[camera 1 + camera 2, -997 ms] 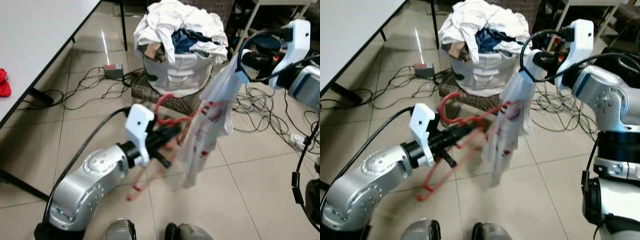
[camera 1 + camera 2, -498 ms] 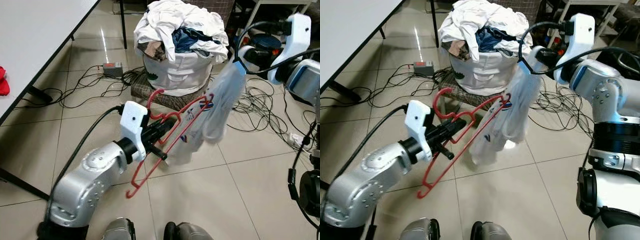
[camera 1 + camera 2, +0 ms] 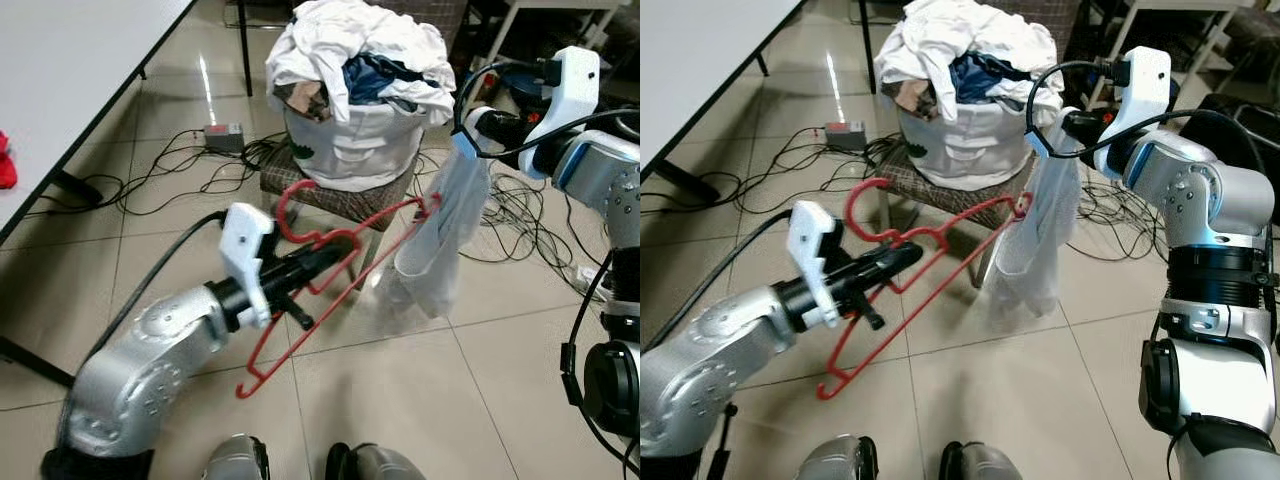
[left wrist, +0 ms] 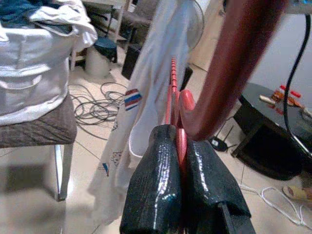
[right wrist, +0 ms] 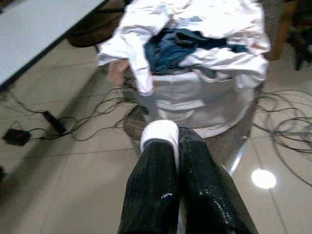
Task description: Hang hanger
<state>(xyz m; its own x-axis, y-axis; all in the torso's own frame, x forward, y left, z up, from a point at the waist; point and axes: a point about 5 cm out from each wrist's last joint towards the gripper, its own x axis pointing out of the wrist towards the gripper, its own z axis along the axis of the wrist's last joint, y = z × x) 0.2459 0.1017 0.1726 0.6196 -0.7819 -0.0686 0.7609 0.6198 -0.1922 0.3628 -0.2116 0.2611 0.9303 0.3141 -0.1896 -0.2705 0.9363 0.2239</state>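
A red hanger is clamped near its hook in my left gripper, which is shut on it at knee height over the tiled floor. The hanger's far tip pokes into a white garment. That garment dangles from my right gripper, which is shut on its top edge to the right of the laundry basket. In the left wrist view the fingers pinch the red wire with the garment just beyond. The right wrist view has a white fold between the fingertips.
A white laundry basket heaped with clothes sits on a low stool straight ahead. A white table runs along the left. Cables sprawl over the floor on both sides of the stool. My feet are at the bottom edge.
The hanger and garment were swinging and blurred and now hang steady. My left gripper has drawn back to the left with the hanger. The right gripper has shifted slightly left.
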